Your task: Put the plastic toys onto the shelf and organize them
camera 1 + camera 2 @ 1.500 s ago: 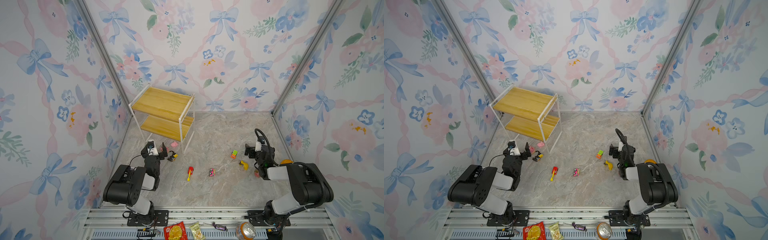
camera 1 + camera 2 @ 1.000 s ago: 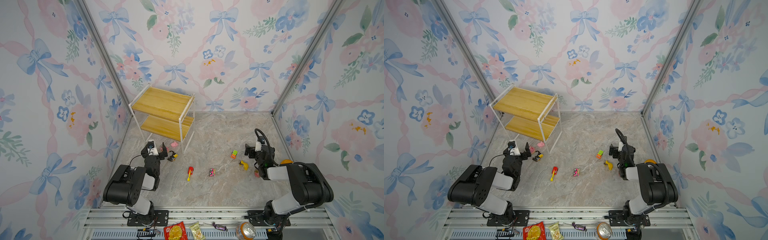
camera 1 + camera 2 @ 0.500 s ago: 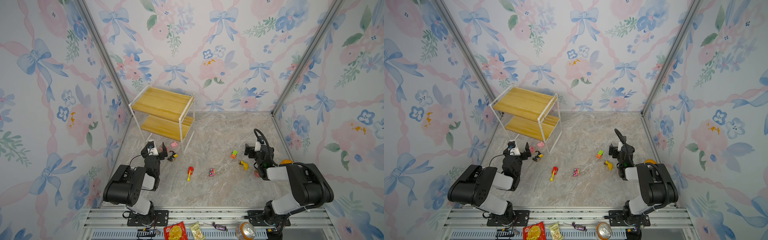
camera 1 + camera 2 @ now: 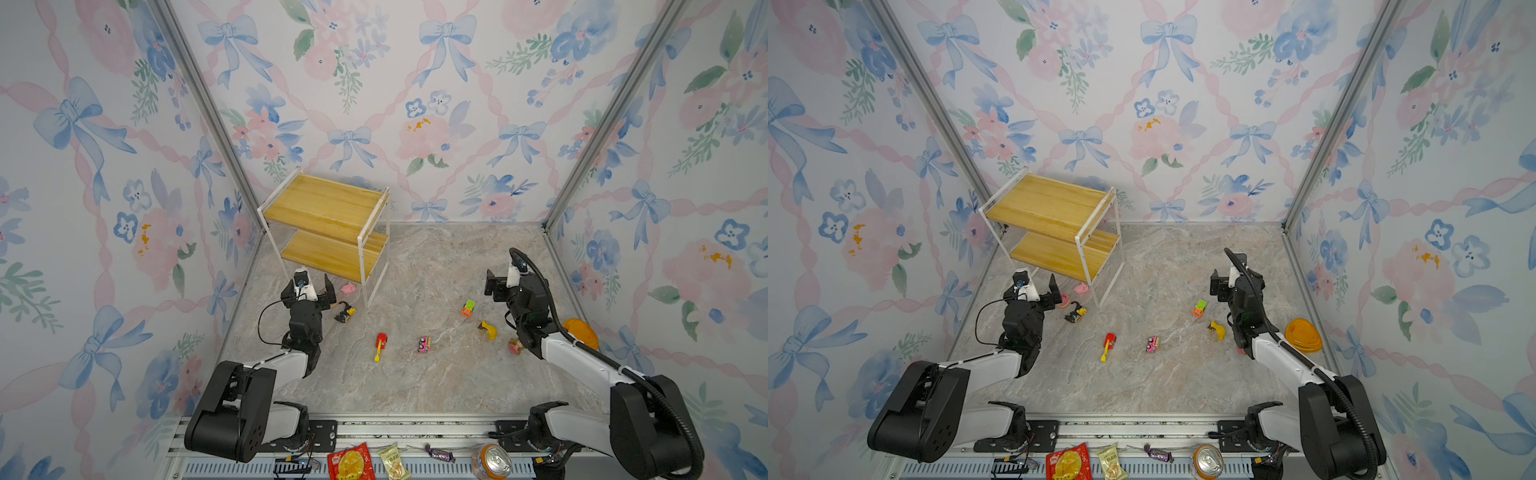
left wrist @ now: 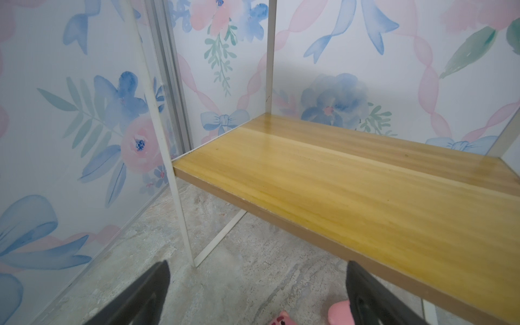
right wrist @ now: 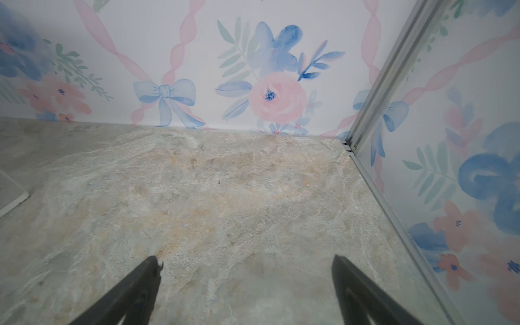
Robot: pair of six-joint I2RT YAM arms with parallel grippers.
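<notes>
Enclosing the scene on three sides, floral wallpaper [image 4: 415, 104] with blue bows and pink ribbons meets at slanting aluminium corner posts [image 4: 199, 95]. The worktop [image 4: 436, 386] is a grey-beige marbled slab.

At the far left corner stands the shelf [image 4: 328, 216], two yellowish boards in a white frame, set at an angle to the walls. Just in front of it hovers the left gripper [image 4: 308, 291], jaws spread wide and holding nothing. The wrist view looks along the lower board.

All the toys lie on the worktop. The pink pig [image 4: 348, 288] sits by the shelf's front leg. The round pink figure [image 4: 1064, 300] is just beside the left jaws, and the black-yellow figure [image 4: 345, 313] is near it. Mid-worktop are the red car [image 4: 380, 341] and the pink car [image 4: 424, 344].

Further right come the green-orange car [image 4: 468, 308] and the curved yellow toy [image 4: 488, 329]. The right gripper [image 4: 498, 287] is above bare stone, jaws wide apart and empty. The pink-dress doll [image 4: 515, 345] lies beside that arm, and an orange dome [image 4: 579, 332] sits by the right wall.

Along the front rail lie snack packets [image 4: 350, 462], a wrapped candy [image 4: 438, 453] and a drink can [image 4: 491, 465].
</notes>
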